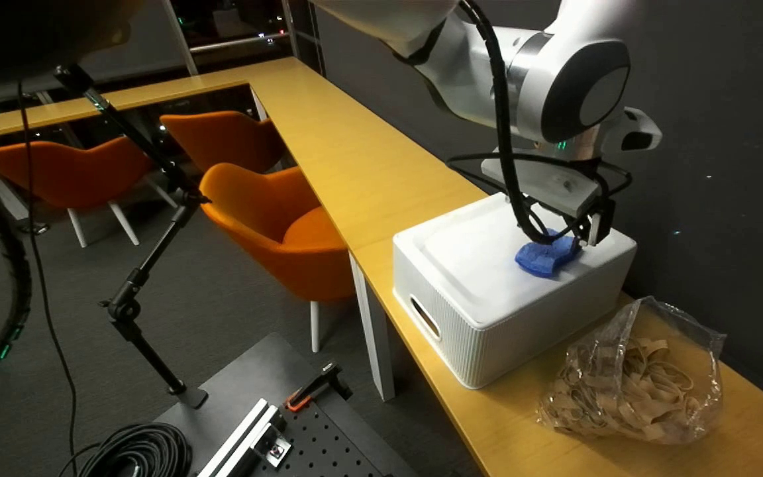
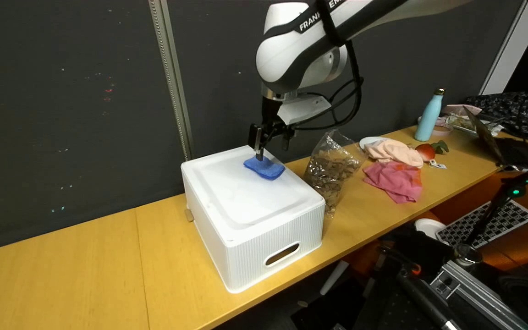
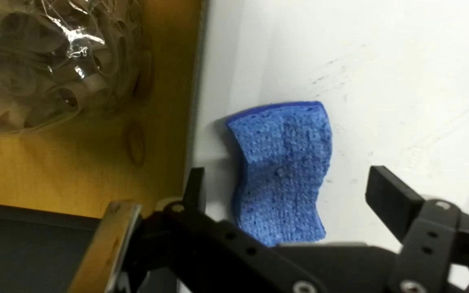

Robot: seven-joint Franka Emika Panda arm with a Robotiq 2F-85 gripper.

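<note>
On the bench (image 2: pixel 62 275) stands a box (image 2: pixel 245 201), a sponge (image 3: pixel 283 175) atop it, the fingers (image 3: pixel 393 199) apart near the sponge.

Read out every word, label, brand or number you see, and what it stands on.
"FRAN", then a letter cut off by a black band: robot arm, in an exterior view.
"E", then a letter cut off at the picture's top: same arm.
Small white scrap: marks too small to read.
</note>
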